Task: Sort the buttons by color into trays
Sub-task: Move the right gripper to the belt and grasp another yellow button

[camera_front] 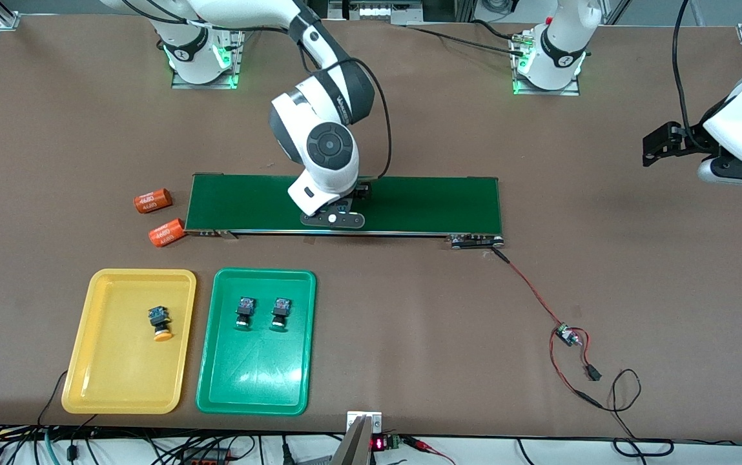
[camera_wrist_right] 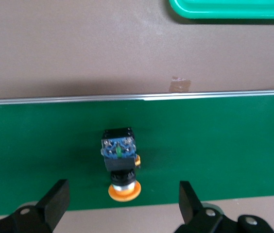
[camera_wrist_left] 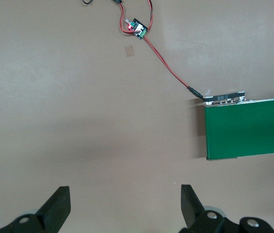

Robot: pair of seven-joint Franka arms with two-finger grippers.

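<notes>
A button (camera_wrist_right: 121,165) with a yellow-orange cap lies on the dark green belt (camera_wrist_right: 224,145). My right gripper (camera_wrist_right: 122,204) hangs just over it, open, a finger at each side of the cap. In the front view my right hand (camera_front: 333,218) hides that button. The yellow tray (camera_front: 112,374) holds one yellow-orange-capped button (camera_front: 161,323). The green tray (camera_front: 254,381) holds two green-capped buttons (camera_front: 245,312) (camera_front: 281,312); its edge also shows in the right wrist view (camera_wrist_right: 229,8). My left gripper (camera_front: 649,150) waits open and empty over bare table (camera_wrist_left: 122,204).
The belt (camera_front: 422,203) runs across the table's middle; its end shows in the left wrist view (camera_wrist_left: 248,128). Two orange cylinders (camera_front: 152,200) (camera_front: 166,232) lie by the belt's end toward the right arm. Red wires run to a small board (camera_front: 567,336) (camera_wrist_left: 137,28).
</notes>
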